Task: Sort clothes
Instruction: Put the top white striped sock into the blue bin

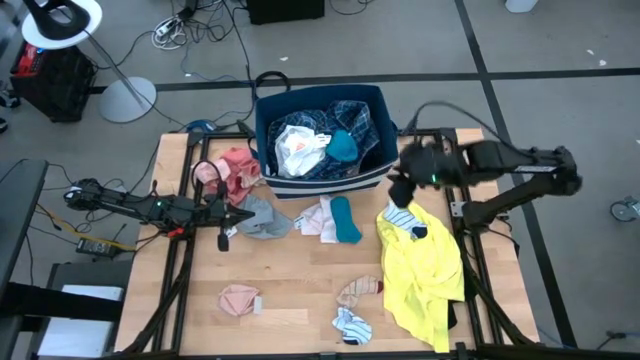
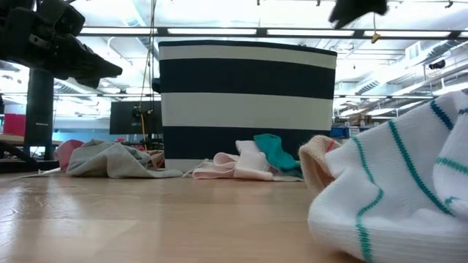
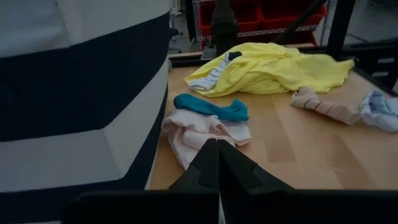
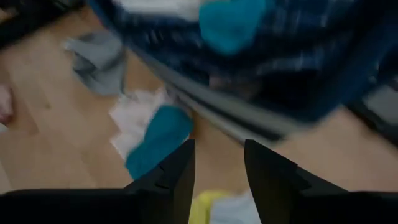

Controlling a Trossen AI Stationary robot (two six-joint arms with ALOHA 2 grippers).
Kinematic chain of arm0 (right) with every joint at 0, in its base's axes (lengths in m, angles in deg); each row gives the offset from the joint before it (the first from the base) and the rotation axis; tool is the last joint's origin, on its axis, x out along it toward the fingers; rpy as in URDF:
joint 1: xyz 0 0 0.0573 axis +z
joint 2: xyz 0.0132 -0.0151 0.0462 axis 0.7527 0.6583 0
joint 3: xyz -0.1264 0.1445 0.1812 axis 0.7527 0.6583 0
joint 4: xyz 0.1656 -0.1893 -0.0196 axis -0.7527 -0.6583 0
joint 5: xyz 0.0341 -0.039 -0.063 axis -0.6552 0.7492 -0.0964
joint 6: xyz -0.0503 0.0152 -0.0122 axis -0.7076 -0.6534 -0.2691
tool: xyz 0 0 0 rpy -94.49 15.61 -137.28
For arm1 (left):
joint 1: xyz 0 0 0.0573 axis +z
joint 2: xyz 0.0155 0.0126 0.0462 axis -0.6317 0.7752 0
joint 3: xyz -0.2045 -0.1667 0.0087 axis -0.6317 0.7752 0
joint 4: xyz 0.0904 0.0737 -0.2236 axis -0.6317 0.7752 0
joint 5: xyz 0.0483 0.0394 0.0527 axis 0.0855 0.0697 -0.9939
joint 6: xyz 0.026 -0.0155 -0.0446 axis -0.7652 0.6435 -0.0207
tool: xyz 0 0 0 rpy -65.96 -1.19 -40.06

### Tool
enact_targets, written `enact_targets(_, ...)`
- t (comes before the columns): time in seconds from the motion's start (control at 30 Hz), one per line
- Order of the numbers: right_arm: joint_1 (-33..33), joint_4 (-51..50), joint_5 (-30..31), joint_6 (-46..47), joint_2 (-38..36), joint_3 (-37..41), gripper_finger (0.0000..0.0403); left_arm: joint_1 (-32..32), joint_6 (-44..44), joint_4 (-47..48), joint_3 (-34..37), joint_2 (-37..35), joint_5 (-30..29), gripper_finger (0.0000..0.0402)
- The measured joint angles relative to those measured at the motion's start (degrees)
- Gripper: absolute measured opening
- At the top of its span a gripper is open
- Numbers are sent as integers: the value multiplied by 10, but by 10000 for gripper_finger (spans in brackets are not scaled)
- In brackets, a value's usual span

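Right claw (image 4: 217, 165) gapes empty beside the bin (image 4: 261, 118).

The right wrist view is motion-blurred: bin (image 4: 261, 68) contents smear together. In the low view a striped white garment (image 2: 395, 197) runs off the frame's edge, hiding the table behind.

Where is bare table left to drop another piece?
Free: the wood between the pink piece and tan piece, and the near-left corner of the table. Crowded: in front of the bin, with grey, pale pink and teal pieces; the yellow shirt fills the right side.
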Motion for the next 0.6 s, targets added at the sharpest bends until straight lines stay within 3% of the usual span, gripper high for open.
enact_targets(0.23,181,-32,76,271,-4,98,139,0,-70,-21,0,0,0,1)
enact_targets(0.4,268,-51,63,411,6,159,138,0,-87,-58,0,0,-5,1)
enact_targets(0.6,330,-111,14,543,15,211,129,0,-27,-35,0,0,-3,1)
